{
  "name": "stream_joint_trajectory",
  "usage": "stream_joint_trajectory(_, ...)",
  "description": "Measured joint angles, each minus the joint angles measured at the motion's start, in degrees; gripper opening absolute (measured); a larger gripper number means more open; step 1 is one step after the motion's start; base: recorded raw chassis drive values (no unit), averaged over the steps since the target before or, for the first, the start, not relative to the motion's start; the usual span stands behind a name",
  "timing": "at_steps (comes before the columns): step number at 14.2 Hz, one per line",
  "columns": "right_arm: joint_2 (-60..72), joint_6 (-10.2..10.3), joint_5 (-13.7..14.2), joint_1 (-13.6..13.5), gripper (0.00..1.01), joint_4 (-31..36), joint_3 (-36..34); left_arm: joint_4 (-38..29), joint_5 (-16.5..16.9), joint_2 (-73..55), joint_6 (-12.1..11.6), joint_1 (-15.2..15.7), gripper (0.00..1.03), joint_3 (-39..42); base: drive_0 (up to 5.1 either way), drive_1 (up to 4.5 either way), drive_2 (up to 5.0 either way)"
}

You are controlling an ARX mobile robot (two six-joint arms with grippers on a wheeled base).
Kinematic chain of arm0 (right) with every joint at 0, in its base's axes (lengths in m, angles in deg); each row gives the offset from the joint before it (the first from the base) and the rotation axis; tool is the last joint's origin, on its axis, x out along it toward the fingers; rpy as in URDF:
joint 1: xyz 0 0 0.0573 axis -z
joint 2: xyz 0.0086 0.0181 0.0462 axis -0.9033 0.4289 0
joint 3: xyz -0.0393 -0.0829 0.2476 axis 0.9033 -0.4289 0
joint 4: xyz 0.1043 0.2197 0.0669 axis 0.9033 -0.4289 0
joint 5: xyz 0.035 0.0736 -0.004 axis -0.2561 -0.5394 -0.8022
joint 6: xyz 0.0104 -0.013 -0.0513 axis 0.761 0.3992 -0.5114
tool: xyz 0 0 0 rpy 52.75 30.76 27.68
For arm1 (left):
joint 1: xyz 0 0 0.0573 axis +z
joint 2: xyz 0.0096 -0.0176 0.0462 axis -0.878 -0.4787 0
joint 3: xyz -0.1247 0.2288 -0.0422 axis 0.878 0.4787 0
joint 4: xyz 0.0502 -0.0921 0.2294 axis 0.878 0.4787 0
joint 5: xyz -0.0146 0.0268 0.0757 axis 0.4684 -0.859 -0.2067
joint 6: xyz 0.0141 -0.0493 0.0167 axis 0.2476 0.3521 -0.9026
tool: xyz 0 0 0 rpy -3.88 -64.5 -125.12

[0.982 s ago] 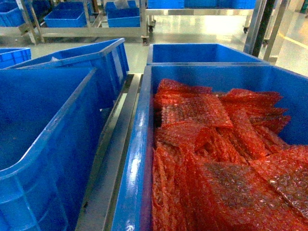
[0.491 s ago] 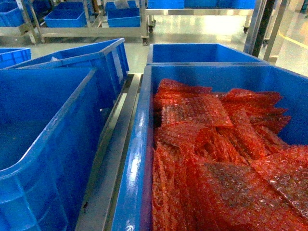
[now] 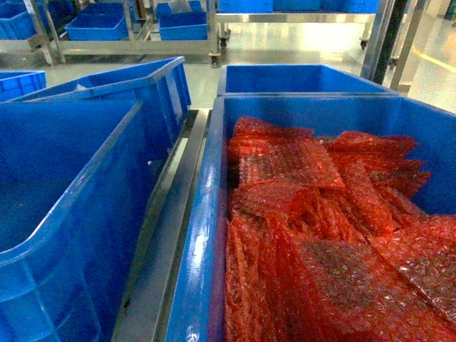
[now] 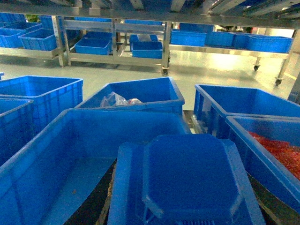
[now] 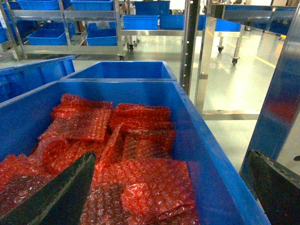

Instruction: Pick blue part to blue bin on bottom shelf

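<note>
- Head view matches the earlier frames; nothing moved.
- Blue part (image 4: 187,183) fills near left wrist view, over big bin (image 4: 56,154); left jaws: can't tell.
- Right gripper (image 5: 164,187) fingers wide apart above red bubble wrap (image 5: 136,154).

The head camera is looking down, close, over the large blue plastic bin of red bubble-wrap bags (image 3: 320,235); the right wrist camera is sharing it (image 5: 117,140), the left wrist perhaps glimpsing its edge (image 4: 276,150).

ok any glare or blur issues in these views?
Head view: bright floor glare at the top; red bubble wrap soft and noisy. Left wrist view: blue part close and slightly soft; overexposed floor behind. Right wrist view: dark gripper fingers blurred at the bottom; shiny floor reflections.
</note>
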Motion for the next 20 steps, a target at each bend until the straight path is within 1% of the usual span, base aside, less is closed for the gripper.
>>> stream_joint_trajectory(13,0.0,0.0,0.0,0.0,0.98,0.0,0.0,0.0,0.0,0.0,0.0,0.0,0.44,0.0,0.0,0.0,0.0)
stream_joint_trajectory(14,0.0,0.0,0.0,0.0,0.98,0.0,0.0,-0.13,-1.95,-0.31,-0.5,-0.74,0.44,0.0,0.0,0.0,0.0)
stream_joint_trajectory(15,0.0,0.02,0.02,0.0,0.98,0.0,0.0,-0.22,-15.19,-2.4,-3.91,-5.03,0.44,-0.26,0.0,0.0,0.0)
stream_joint_trajectory(16,0.0,0.0,0.0,0.0,0.98,0.0,0.0,0.02,-20.57,-2.64,-5.62,-5.14,0.44,-0.24,0.0,0.0,0.0)
stream_joint_trajectory(17,0.0,0.0,0.0,0.0,0.98,0.0,0.0,-0.59,-22.62,-2.6,-6.54,-4.55,0.44,-0.24,0.0,0.0,0.0)
stream_joint_trajectory(18,0.0,0.02,0.0,0.0,0.98,0.02,0.0,-2.08,-22.27,-3.15,-6.56,-4.35,0.44,-0.24,0.0,0.0,0.0)
stream_joint_trajectory(19,0.0,0.0,0.0,0.0,0.98,-0.02,0.0,-3.56,-20.85,-4.79,-6.49,-3.1,0.44,-0.37,0.0,0.0,0.0)
stream_joint_trajectory(20,0.0,0.0,0.0,0.0,0.98,0.0,0.0,-6.34,-18.43,-7.76,-6.54,-0.96,0.44,-0.63,0.0,0.0,0.0)
